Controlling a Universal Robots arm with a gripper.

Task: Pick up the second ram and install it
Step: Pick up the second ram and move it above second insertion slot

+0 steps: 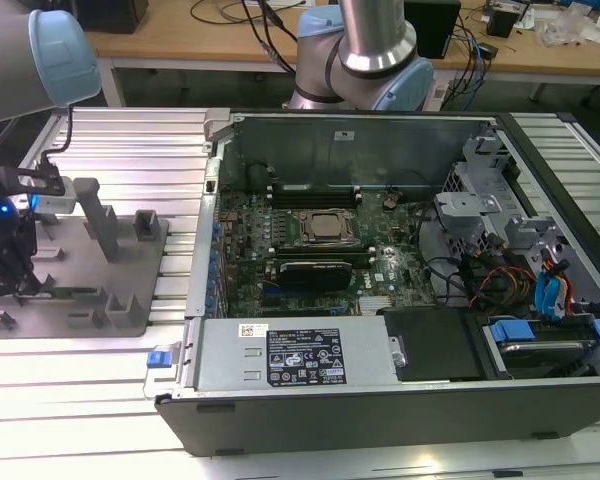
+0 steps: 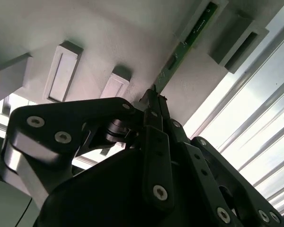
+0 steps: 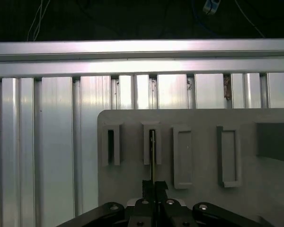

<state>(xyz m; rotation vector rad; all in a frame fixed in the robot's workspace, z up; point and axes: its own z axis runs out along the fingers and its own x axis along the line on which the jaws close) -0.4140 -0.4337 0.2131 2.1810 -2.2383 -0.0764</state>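
Pincer: your pincer [image 2: 154, 97] is squeezed almost shut, and its two fingers pinch the thin edge of the second ram [image 2: 190, 37].
Second ram: it stands on its edge in a slot of the grey holder tray [image 3: 255, 189]. That is at the exterior view's left, well apart from the computer case [image 1: 380, 395].
How it handles: I think it is light, stiff and thin, and easy to crack. The flat sides look slippery.
Where to hold: pinch the flat sides near the middle of the top edge. Keep it straight, no twisting.

A cable-strewn wooden workbench [image 1: 155, 45] stands behind the ribbed aluminium table [image 1: 100, 410].
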